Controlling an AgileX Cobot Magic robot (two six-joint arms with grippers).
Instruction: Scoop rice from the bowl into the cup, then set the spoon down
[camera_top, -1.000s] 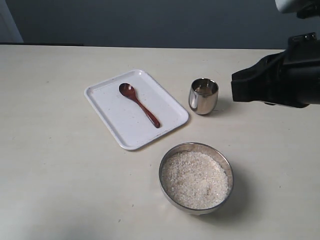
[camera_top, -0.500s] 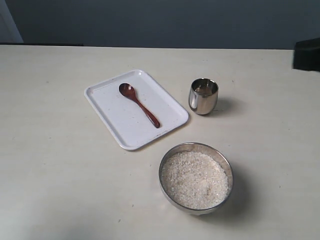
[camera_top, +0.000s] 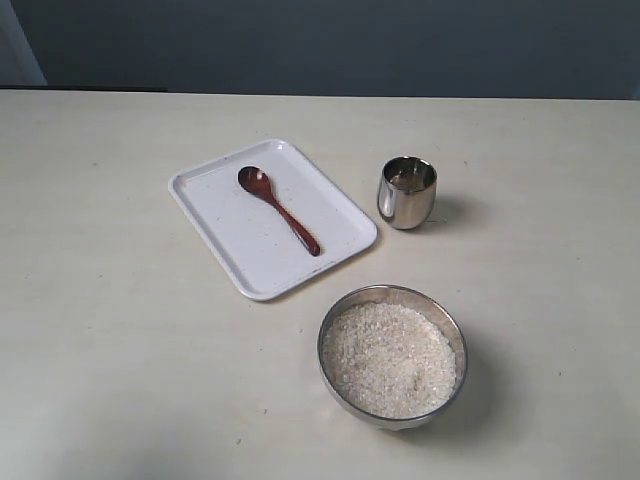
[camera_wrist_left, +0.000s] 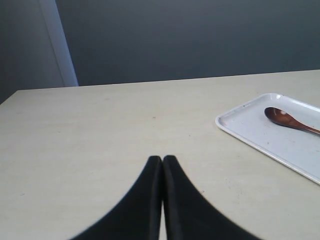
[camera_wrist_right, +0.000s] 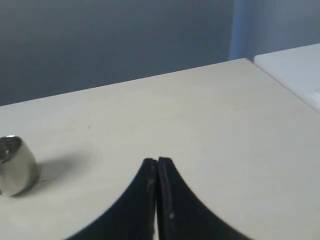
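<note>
A pale table (camera_top: 120, 380) is seen, with a white tray (camera_top: 215, 215) laid on it at an angle. Nearer the camera in the exterior view, to the right of the tray, a steel bowl (camera_top: 392, 289) is set, filled almost to its rim with rice (camera_top: 390, 358). Behind the bowl and just beside the tray's right edge, a steel cup (camera_top: 406, 195) is stood upright. A wooden spoon (camera_top: 278, 208) is laid flat inside the tray, scoop towards the far end.

The left gripper (camera_wrist_left: 162, 159) is shown clenched, its jaws pressed together on nothing; tray and spoon are kept well apart from it. The right gripper (camera_wrist_right: 157, 161) is likewise clenched and empty, with the cup apart from its tips.
</note>
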